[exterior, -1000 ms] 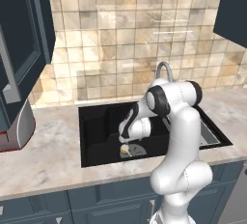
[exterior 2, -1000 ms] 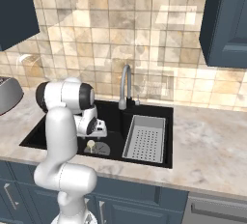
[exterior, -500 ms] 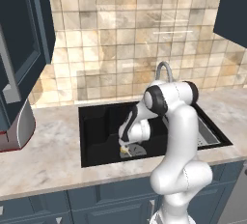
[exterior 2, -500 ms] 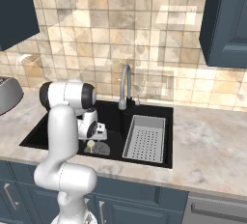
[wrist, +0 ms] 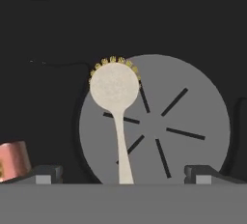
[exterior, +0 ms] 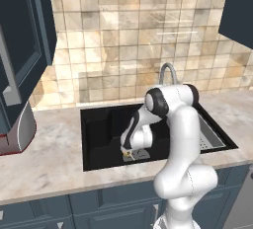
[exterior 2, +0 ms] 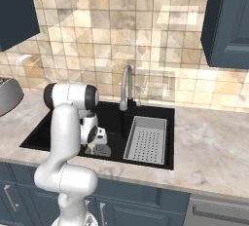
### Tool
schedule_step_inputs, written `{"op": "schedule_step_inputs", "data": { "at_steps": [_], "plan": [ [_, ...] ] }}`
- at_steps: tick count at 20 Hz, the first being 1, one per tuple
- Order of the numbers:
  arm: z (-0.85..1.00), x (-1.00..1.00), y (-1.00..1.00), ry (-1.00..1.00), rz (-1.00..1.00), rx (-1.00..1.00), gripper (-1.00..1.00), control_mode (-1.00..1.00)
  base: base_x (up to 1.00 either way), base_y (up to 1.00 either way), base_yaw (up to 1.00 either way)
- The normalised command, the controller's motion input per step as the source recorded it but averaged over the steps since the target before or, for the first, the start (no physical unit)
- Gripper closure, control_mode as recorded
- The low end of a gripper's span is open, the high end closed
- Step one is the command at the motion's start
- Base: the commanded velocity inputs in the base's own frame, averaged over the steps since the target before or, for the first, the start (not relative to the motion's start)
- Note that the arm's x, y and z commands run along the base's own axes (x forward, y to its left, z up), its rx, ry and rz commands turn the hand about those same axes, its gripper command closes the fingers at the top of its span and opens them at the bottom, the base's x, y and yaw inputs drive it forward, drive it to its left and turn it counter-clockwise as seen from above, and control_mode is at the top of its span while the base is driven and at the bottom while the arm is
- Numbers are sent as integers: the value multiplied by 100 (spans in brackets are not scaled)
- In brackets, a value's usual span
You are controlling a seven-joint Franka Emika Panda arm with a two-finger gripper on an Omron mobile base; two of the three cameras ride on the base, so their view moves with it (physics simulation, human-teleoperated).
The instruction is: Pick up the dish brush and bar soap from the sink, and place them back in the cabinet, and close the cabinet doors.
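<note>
Gripper (wrist: pixel 123 175) low in sink (exterior: pixel 99 124), jaws wide open; brush (wrist: pixel 116 102) on drain (wrist: pixel 164 126); soap (wrist: pixel 12 159) at 8 o'clock.

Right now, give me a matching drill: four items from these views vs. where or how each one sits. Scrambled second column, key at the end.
Items:
1. dish brush
2. bar soap
3. end effector
4. faucet

States:
A. rises behind the sink, at the tiled wall
B. open, low in the basin, fingertips either side of the brush handle
C. lies across the round grey drain
D. on the black sink floor, at the left edge of the hand view

Pairs: 1-C, 2-D, 3-B, 4-A
</note>
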Motion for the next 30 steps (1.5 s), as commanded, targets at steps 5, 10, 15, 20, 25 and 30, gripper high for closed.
{"op": "schedule_step_inputs", "data": {
  "at_steps": [5,10,15,20,25,30],
  "plan": [
    [-16,0,8,0,0,0,-100,-100,0,0,0],
    [-14,0,1,0,0,0,-100,-100,0,0,0],
    [-12,0,0,0,0,0,-100,-100,0,0,0],
    [-11,0,0,0,0,0,-100,-100,0,0,0],
    [-8,0,0,0,0,0,-100,-100,0,0,0],
    [-8,0,0,0,0,0,-100,-100,0,0,0]
  ]
}}
